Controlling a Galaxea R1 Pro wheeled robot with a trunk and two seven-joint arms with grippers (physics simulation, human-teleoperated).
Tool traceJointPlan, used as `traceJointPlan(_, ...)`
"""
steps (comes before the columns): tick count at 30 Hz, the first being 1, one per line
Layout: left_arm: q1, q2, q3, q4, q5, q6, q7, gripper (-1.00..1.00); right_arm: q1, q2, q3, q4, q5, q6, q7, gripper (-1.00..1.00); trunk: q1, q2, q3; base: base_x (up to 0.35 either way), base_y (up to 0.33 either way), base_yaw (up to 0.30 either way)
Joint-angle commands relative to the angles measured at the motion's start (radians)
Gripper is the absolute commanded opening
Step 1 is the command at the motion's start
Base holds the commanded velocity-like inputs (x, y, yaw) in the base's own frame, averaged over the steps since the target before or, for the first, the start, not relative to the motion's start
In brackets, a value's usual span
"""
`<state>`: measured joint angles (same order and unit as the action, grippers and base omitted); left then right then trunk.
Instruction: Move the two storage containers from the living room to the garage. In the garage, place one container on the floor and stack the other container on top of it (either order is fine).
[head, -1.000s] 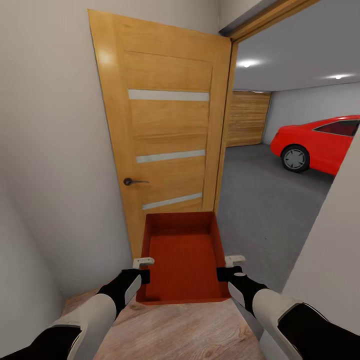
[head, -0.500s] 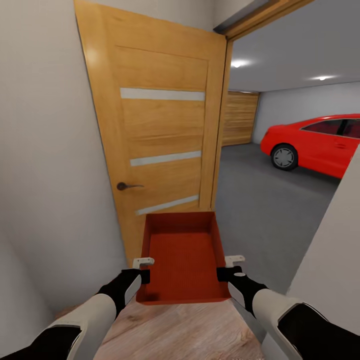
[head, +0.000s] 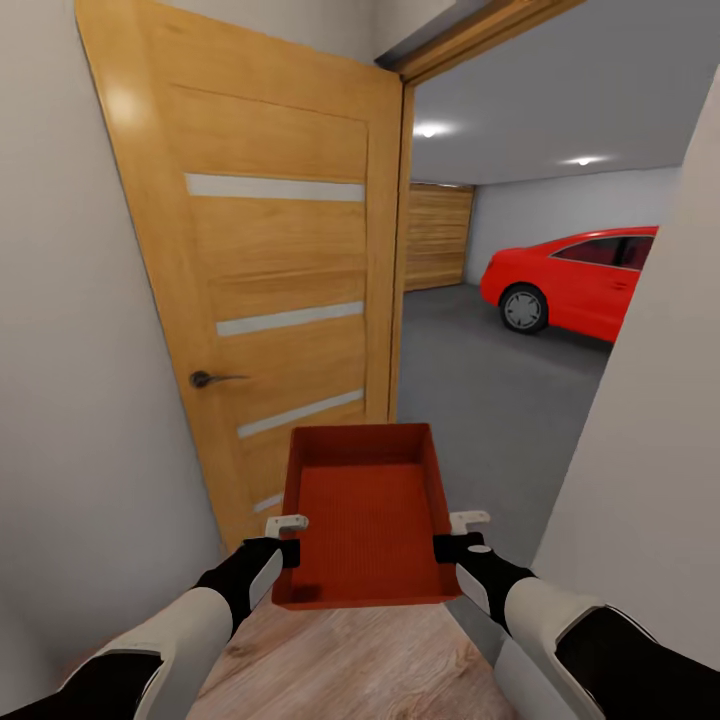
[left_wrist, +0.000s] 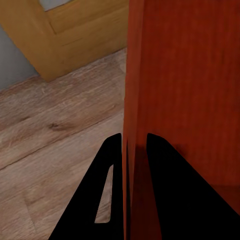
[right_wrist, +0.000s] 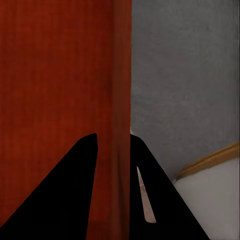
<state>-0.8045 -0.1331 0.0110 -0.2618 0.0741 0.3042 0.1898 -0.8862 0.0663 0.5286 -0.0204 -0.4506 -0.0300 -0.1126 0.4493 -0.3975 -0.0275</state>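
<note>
Fingers (left_wrist: 111, 190) of the left gripper (head: 287, 537) pinch the storage container (head: 362, 520) by its left wall, holding it above the wood plank floor (head: 340, 665) beside the open wooden door (head: 270, 280); the right gripper (head: 455, 535) clamps the right wall. Beyond lie the garage's concrete floor (head: 480, 390) and red car (head: 575, 280)

My head camera looks forward and down over both arms, through the doorway past the open wooden door (head: 280, 300). Each wrist camera sits close against a side wall of the storage container (head: 362, 520), sighting along its fingers; all three views share that container.
</note>
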Motion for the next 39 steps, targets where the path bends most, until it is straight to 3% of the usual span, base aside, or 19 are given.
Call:
traceJointPlan(1,-0.001,0.001,-0.002,-0.007,-0.031,0.008,0.016,-1.0,-0.001,0.0,-0.015,0.022,-0.019,-0.005,-0.004,-1.0,0.001,-0.002,-0.002,0.0,0.0,-0.245)
traceJointPlan(18,0.0,0.001,-0.002,-0.007,-0.031,0.01,0.015,-1.0,-0.002,0.001,-0.015,0.022,-0.019,-0.005,-0.004,-1.0,0.001,-0.002,-0.002,0.189,0.217,-0.05)
traceJointPlan(39,0.0,0.001,-0.002,-0.007,-0.032,0.009,0.016,-1.0,-0.001,0.001,-0.015,0.022,-0.019,-0.005,-0.004,-1.0,0.001,-0.002,-0.002,0.007,0.007,-0.281)
